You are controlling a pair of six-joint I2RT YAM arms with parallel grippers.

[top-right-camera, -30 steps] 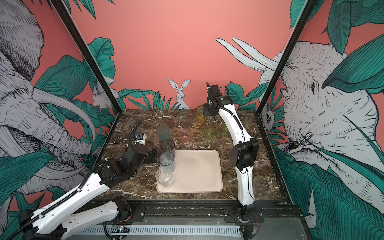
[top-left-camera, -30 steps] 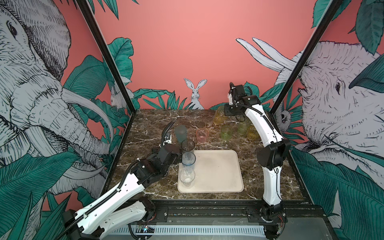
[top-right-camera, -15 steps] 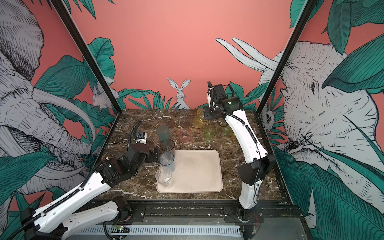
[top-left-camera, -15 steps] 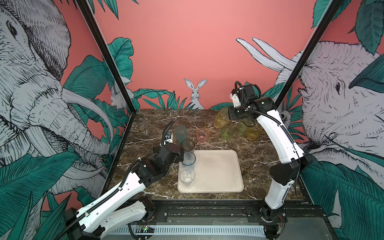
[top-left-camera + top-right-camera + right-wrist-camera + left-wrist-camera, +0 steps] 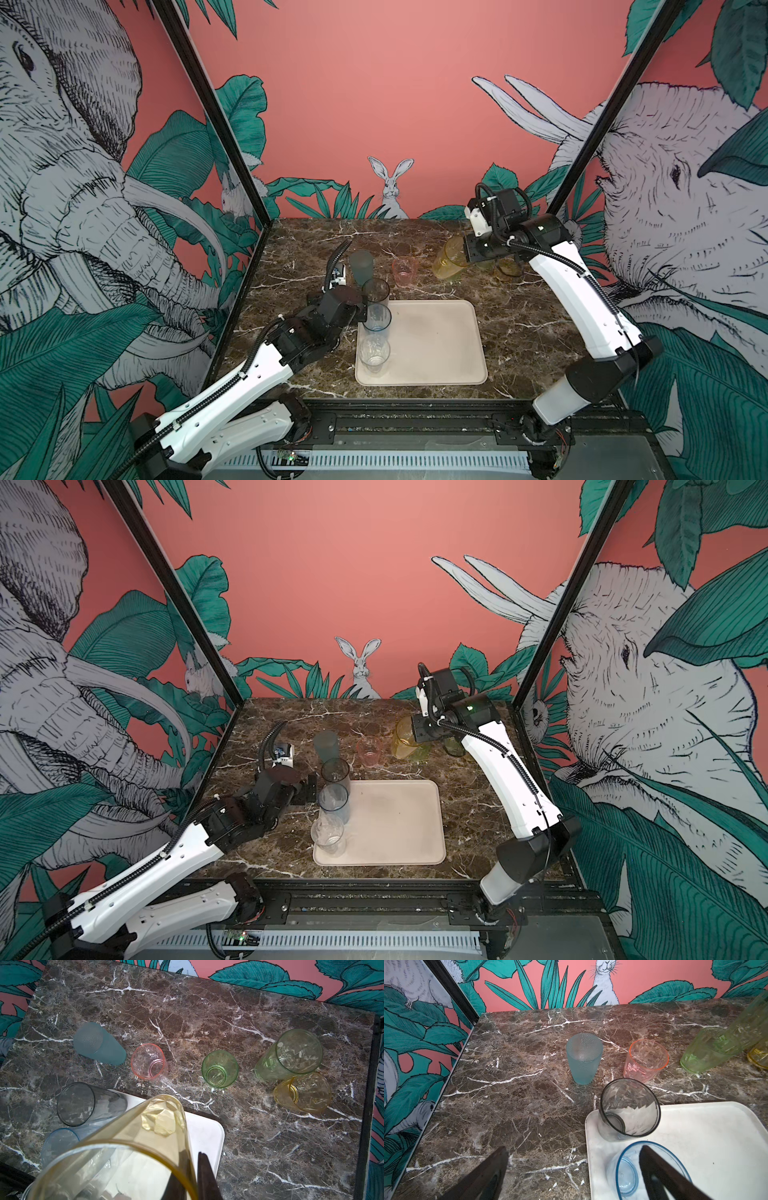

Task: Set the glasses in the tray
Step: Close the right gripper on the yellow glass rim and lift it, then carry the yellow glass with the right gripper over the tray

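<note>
The cream tray lies at the table's front middle. Along its left edge stand a smoky grey glass, a blue glass and a clear glass. My left gripper is open beside the blue glass, and one finger overlaps that glass's rim. Raised over the back right of the table, my right gripper is shut on the rim of a tall amber-yellow glass, which hangs tilted in both top views.
On the marble behind the tray stand a teal frosted glass, a pink glass, a short green glass, a tall green glass and a short amber glass. Painted walls close the left, back and right.
The right arm's elbow has swung out to the right and down, and the amber-yellow glass has come slightly nearer the tray. The left arm has not moved.
</note>
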